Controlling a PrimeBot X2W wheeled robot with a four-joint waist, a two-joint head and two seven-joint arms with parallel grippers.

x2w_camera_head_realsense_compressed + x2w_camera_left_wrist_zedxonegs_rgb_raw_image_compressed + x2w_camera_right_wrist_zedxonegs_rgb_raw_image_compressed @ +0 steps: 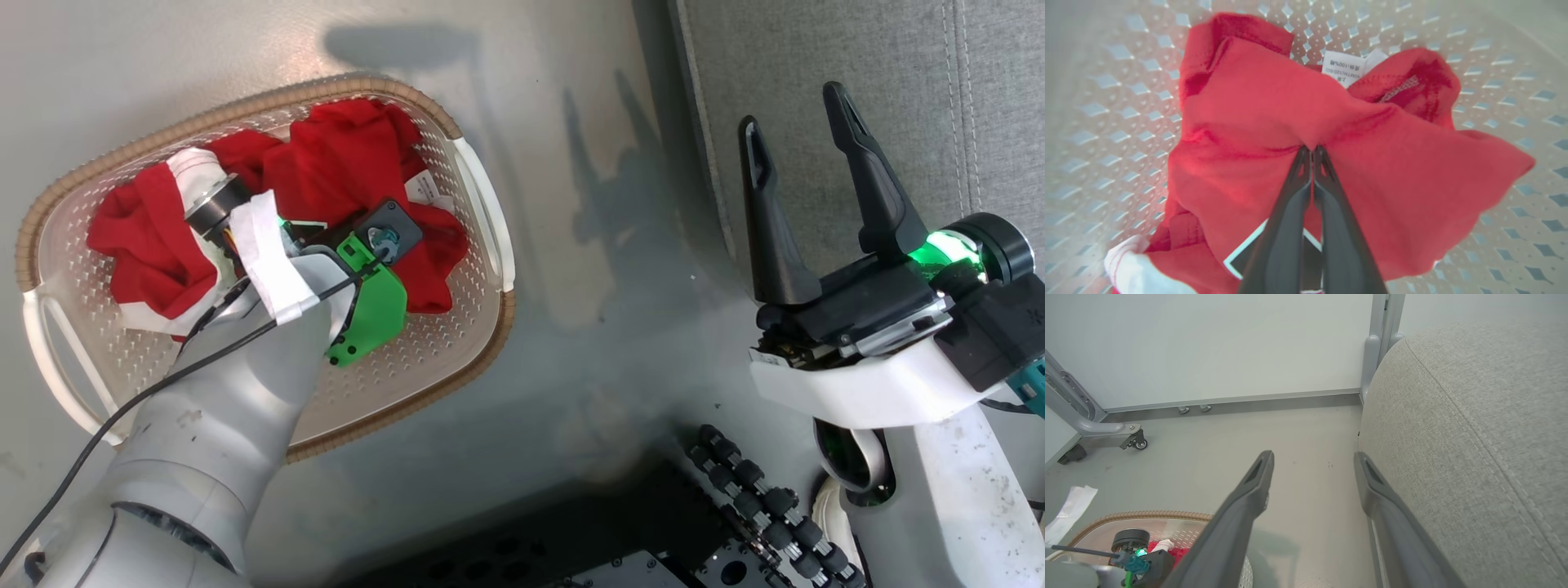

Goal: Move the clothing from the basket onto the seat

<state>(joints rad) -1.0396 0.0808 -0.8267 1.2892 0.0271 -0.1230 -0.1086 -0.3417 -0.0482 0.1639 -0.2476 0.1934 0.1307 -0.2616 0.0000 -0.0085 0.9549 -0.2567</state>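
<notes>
Left gripper (1312,154), fingers closed together and pinching a raised fold of the clothing (1257,106), reaches into the basket (1106,122), where the crumpled red jerseys lie heaped – white trim, a black white-edged mark – while the right gripper (792,104) stands spread, empty, beside the seat (857,49).

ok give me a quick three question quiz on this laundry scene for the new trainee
1. True or false: the left gripper is shut on the clothing inside the basket.
2. The right gripper is: A) open, holding nothing; B) shut on a jersey; C) gripping a basket handle.
3. Fill in: in the head view the basket stands on the ____, left of the seat.

Key: 1 true; 2 A; 3 floor.
</notes>
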